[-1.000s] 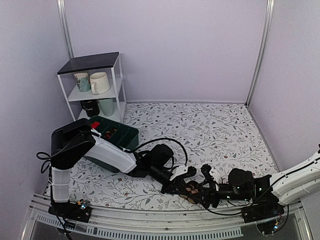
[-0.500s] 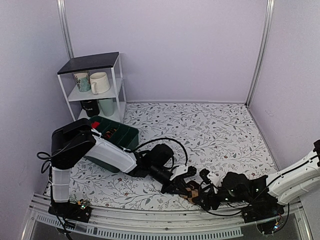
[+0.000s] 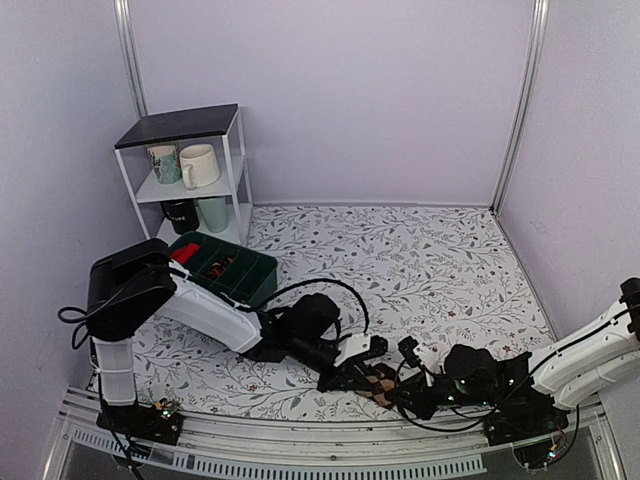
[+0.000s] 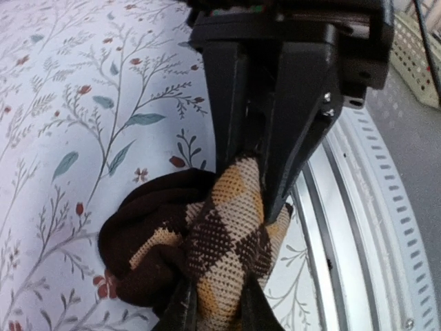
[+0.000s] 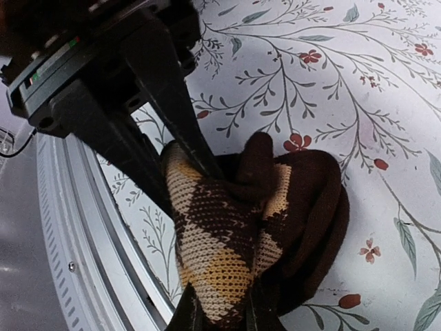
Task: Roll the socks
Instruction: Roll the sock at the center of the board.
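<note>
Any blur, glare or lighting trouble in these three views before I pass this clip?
Top external: even light, no glare, yet the socks are only a small dark patch, hard to make out. Left wrist: knit in sharp focus; the right gripper above it is nearly featureless black. Right wrist: knit sharp too; the left gripper is equally dark.

From above, the dark brown rolled pair of socks with tan argyle diamonds shows only as a small patch, hidden between the left gripper and right gripper. In both wrist views each gripper's own fingertips run off the bottom edge. What lies in the dark green plastic bin is too small to tell.
</note>
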Controlling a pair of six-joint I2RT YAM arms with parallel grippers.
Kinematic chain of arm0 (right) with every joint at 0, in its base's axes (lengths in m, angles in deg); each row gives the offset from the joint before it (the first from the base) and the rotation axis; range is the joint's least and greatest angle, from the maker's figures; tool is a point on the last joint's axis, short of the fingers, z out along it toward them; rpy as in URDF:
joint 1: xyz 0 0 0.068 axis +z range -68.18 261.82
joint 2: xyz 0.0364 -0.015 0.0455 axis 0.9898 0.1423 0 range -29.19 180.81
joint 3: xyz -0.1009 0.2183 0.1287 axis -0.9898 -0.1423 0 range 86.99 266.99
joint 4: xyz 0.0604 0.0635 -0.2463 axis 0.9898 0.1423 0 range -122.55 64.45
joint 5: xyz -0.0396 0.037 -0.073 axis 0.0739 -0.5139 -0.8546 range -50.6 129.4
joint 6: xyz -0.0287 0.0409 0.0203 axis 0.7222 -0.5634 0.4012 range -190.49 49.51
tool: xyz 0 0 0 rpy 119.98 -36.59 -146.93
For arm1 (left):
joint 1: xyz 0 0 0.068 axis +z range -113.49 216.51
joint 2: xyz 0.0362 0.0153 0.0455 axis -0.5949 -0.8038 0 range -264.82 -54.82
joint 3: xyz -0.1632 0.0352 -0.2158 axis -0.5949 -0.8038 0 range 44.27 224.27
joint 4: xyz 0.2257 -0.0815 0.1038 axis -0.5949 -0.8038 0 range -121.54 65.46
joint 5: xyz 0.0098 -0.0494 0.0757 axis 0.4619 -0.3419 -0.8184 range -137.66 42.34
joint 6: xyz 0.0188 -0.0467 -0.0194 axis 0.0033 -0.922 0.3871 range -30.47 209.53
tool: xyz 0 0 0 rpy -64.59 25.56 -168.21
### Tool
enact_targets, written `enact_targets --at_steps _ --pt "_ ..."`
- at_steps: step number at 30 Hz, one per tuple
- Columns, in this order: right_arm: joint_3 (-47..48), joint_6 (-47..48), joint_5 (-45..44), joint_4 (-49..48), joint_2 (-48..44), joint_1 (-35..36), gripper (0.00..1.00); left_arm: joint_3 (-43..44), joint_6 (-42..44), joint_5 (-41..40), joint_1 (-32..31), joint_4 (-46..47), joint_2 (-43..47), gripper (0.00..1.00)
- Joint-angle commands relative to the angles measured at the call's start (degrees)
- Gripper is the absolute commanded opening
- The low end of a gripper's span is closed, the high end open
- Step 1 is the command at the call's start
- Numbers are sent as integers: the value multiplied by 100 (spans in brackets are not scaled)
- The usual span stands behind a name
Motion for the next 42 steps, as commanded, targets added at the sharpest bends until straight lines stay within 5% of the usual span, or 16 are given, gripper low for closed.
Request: enact_targets --at_steps 1,6,13,14,15,16,17,30,39,42 --pt "-400 -549 63 281 -128 -193 4 -942 57 -1602 -63 -581 783 19" --pt "-372 -801 477 436 -53 -444 3 -1744 707 -2055 -224 794 2026 32" --pt "-28 -851 1231 620 535 -661 3 -1980 1205 -1516 -338 1085 1986 35" --pt "15 -861 1382 638 655 -718 3 -2026 1291 -1460 -341 1298 1941 48" --pt "45 -867 1527 642 766 -757 3 -2041 1447 -1372 -349 1470 1880 82" --pt "80 -871 1645 662 878 -814 3 -1987 1618 -1284 -349 1532 1800 98" --pt "107 -878 1753 670 983 -850 3 -1871 1746 -1191 -342 1452 1722 99" --pt "205 -613 2546 573 1425 -1203 3 -1035 2009 -717 -290 934 854 98" --pt "213 -568 2671 512 1573 -1287 2 -848 1869 -731 -260 624 598 75" --pt "204 -564 2665 511 1555 -1295 2 -762 1814 -598 -227 523 515 52"
